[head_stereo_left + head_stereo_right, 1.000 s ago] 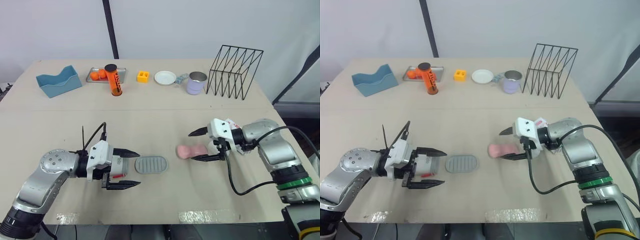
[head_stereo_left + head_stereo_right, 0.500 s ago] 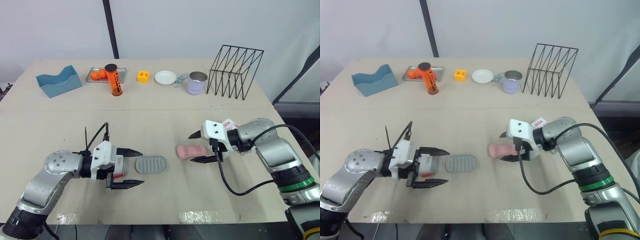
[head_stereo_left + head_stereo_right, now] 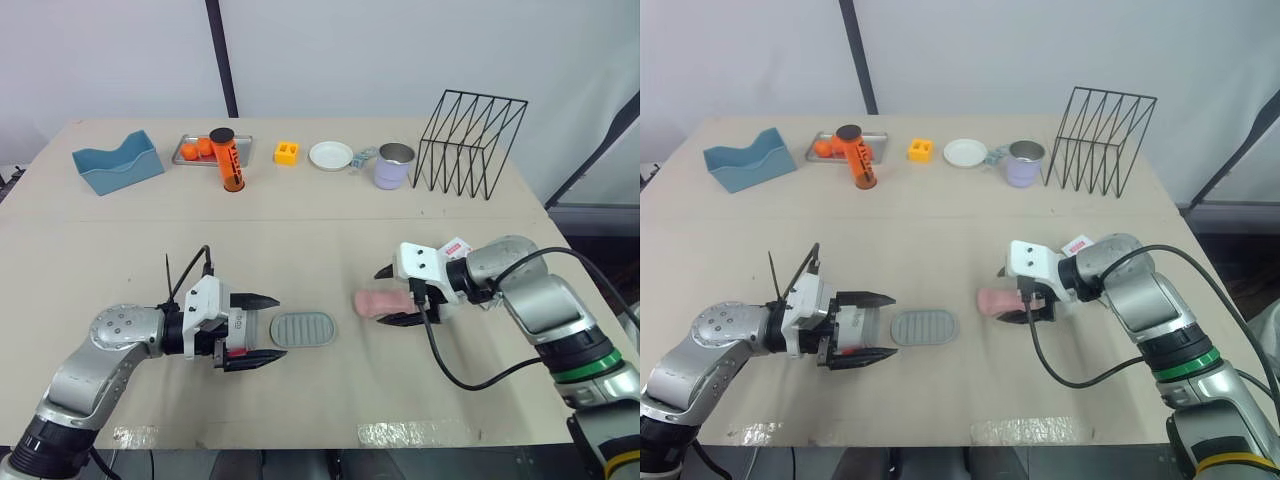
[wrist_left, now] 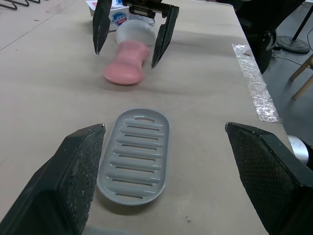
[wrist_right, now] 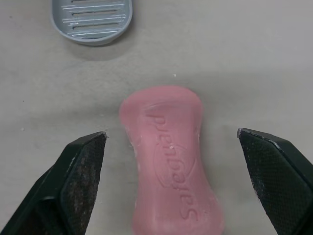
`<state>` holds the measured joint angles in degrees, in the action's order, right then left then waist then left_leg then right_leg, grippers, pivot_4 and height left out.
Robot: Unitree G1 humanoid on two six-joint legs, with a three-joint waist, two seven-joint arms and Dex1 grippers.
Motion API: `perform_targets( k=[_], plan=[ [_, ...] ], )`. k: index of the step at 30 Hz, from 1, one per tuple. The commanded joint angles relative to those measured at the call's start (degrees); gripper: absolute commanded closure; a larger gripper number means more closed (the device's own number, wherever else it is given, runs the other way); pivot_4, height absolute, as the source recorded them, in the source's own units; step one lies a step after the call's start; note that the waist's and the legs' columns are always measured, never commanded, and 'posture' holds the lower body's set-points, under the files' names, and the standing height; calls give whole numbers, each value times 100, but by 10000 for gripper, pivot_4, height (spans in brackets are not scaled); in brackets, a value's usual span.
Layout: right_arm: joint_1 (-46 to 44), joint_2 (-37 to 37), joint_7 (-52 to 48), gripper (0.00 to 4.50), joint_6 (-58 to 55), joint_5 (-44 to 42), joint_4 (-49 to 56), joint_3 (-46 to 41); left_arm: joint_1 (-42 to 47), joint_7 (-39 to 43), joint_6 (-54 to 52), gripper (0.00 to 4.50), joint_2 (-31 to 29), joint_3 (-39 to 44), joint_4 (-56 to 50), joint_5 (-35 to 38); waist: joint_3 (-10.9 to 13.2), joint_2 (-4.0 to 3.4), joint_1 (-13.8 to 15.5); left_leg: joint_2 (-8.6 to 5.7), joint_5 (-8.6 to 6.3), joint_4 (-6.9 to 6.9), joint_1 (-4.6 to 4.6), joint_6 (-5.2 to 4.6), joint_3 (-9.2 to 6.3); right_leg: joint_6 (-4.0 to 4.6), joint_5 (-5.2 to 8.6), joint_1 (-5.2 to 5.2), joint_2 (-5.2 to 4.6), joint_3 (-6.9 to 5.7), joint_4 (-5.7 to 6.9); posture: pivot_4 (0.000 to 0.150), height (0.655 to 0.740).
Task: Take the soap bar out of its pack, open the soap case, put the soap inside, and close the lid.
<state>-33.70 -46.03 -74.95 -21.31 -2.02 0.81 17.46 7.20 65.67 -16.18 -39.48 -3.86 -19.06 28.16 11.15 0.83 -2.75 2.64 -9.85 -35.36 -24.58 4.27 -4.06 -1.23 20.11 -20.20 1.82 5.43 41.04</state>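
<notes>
The pink soap bar [image 5: 168,147] lies flat on the table [image 3: 330,230], out of its pack, with its pressed letters facing up. Your right claw [image 3: 383,296] is around it. Its two black fingers are wide apart, one on each side of the soap, and neither one touches it. Just behind that claw sits the white soap pack [image 3: 456,246]. Near the soap, toward your left side, lies the grey soap case [image 3: 302,329], an oval with slots across its inside. It looks open, but it is hard to be sure. Your left claw [image 3: 276,328] is open too. Its fingertips reach the end of the case, one on each side, and do not grip it. Far back on the table are a blue holder [image 3: 118,161], a tray [image 3: 180,160] with orange balls [image 3: 197,148], an orange bottle [image 3: 229,160], a yellow block [image 3: 287,152], a white plate [image 3: 330,155], a purple mug [image 3: 393,167] and a black wire rack [image 3: 484,97].
</notes>
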Motion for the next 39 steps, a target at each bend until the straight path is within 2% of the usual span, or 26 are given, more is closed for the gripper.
perform_targets(
  k=[1,28,30,32,33,36,39],
  plan=[
    [-101,-84,-35,342,96,16,76,-52,-45,32,101,3383,-75,137,-95,26,0,0,0,0,0,0,0,0,0,0,0,0,0,0,0,1500,7400],
    [-89,-90,-109,342,89,160,192,73,-70,-7,-21,3383,-89,74,-235,41,0,0,0,0,0,1,0,0,0,0,0,0,0,0,0,1500,7400],
    [-92,-83,-98,5617,125,171,189,77,-73,-8,-32,0,-90,71,-242,42,0,0,0,0,0,1,0,0,0,0,0,0,0,0,-1,1500,7400],
    [-107,-68,-94,11967,123,176,176,80,-63,-10,-48,0,-92,69,-243,40,0,0,0,0,0,1,0,0,0,0,0,0,0,0,-1,1500,7400],
    [-109,-62,-92,18162,120,178,172,78,-58,-11,-52,0,-93,68,-242,39,0,0,0,0,0,1,0,0,0,0,0,0,0,0,-1,1500,7400],
    [-105,-61,-99,30827,126,182,165,84,-47,-15,-67,0,-98,68,-242,36,0,0,0,0,0,1,0,0,0,0,0,0,0,0,-1,1500,7400],
    [-90,-66,-112,30974,111,180,176,96,-47,-24,-84,0,-103,70,-252,38,0,0,0,0,0,1,0,0,0,0,0,0,0,1,-1,1500,7400]
  ],
)
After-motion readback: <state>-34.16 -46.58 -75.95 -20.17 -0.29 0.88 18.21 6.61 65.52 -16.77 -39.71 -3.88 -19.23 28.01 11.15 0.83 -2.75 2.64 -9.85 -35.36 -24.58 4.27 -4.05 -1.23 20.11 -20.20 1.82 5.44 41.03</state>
